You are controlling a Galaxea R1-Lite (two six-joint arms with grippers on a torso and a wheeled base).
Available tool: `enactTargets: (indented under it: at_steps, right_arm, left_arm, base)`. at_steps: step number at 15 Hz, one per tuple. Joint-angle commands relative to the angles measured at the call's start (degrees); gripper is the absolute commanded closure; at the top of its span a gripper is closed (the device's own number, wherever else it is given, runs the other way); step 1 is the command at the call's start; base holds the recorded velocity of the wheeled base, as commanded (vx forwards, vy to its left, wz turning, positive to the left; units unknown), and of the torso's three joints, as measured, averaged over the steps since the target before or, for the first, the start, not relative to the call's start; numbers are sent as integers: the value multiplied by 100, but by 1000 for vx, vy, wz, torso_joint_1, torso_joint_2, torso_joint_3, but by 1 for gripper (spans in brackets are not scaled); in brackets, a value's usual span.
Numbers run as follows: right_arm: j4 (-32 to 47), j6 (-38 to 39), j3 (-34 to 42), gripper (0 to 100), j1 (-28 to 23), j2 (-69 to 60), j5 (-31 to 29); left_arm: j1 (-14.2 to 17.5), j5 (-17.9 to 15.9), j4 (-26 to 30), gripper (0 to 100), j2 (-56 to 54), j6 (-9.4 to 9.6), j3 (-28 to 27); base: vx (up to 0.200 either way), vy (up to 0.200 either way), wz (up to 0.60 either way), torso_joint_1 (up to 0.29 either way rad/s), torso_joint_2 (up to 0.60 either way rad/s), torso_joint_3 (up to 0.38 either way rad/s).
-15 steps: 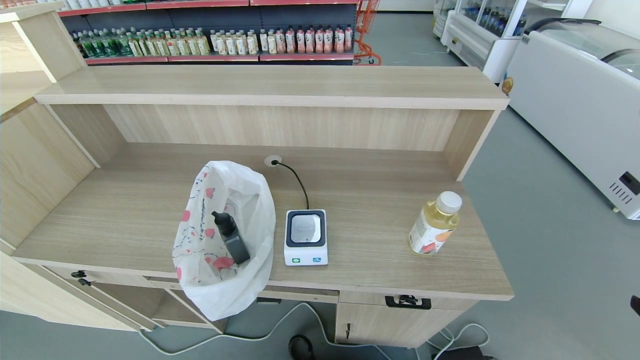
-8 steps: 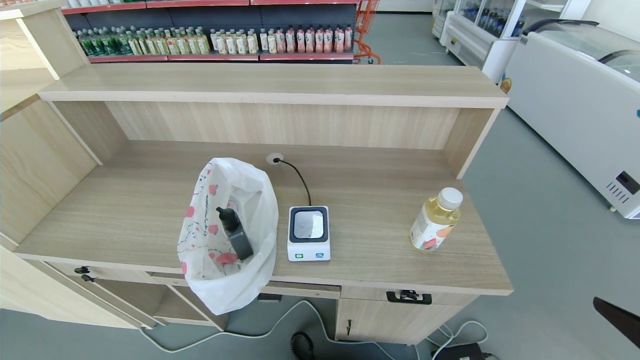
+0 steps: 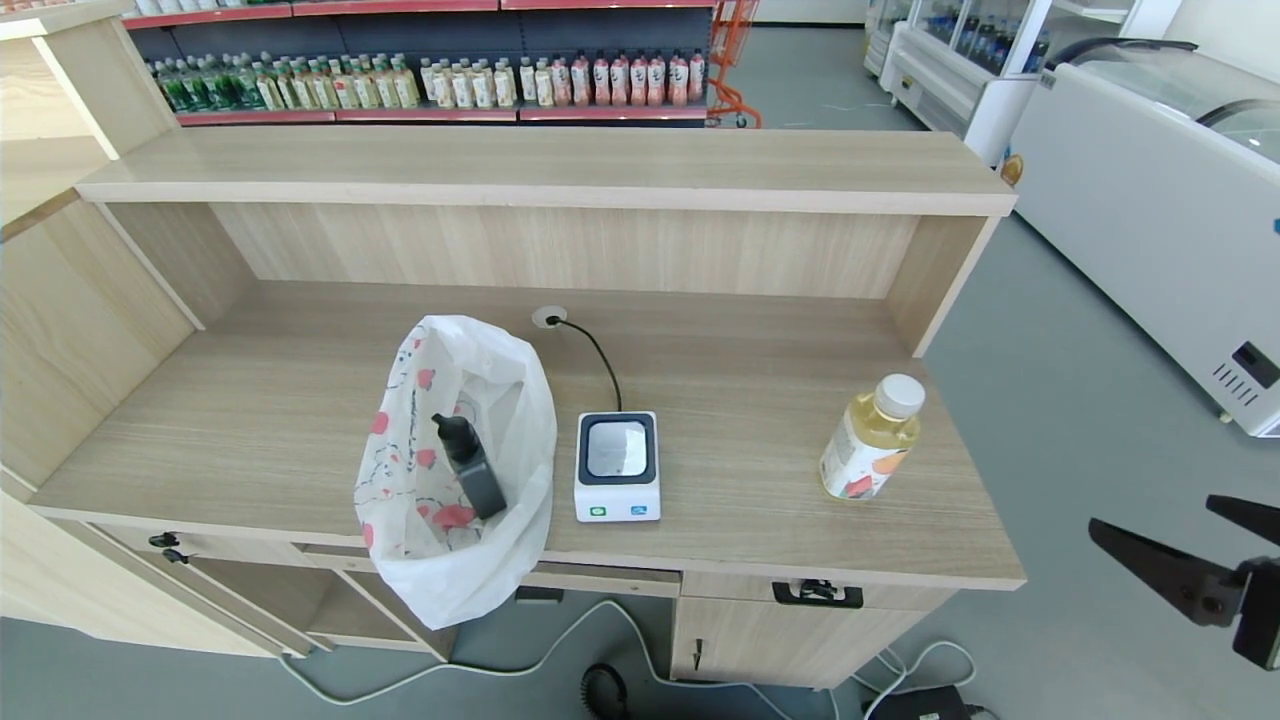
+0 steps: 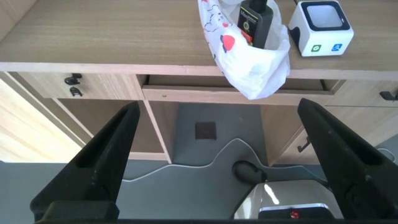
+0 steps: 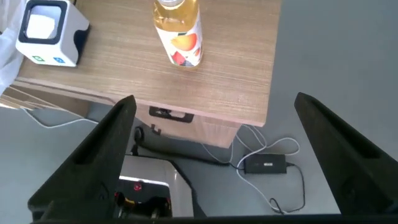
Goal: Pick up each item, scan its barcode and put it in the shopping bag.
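1. Rising into the head view at lower right, the right claw is hanging wide open and empty, well short of the bottle standing on the table; the pick is probably starting.
2. Left claw is gaping empty below the bag.
3. Bottle's barcode is hiding; right claw is getting cropped.

Upright juice bottle right of scanner; dark bottle inside shopping bag

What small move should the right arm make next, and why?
Probably move the right claw forward toward the juice bottle. The claw hangs open off the corner of the counter, apart from the bottle, which stands upright there, outside the shopping bag.
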Motion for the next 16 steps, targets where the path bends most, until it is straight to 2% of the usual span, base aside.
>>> enactTargets:
  at_steps: [1, 4, 7, 10, 16]
  right_arm:
    - [-412, 5, -77, 0, 340, 871, -343]
    - [-553, 5, 72, 0, 349, 1223, -1380]
    - [-720, -4, 178, 0, 349, 1399, -1432]
    - [-1722, -12, 186, 0, 358, 2084, -1547]
    - [-2715, -21, 362, 0, 393, 2946, -1556]
  left_arm:
    - [2, -2, 2, 0, -2, -1, 0]
    - [2, -2, 2, 0, -2, -1, 0]
    - [2, -2, 2, 0, -2, -1, 0]
    - [2, -2, 2, 0, -2, -1, 0]
    - [2, -2, 2, 0, -2, -1, 0]
  base:
    - [0, 0, 0, 0, 0, 0]
    - [0, 0, 0, 0, 0, 0]
    - [0, 0, 0, 0, 0, 0]
    - [0, 0, 0, 0, 0, 0]
    - [0, 0, 0, 0, 0, 0]
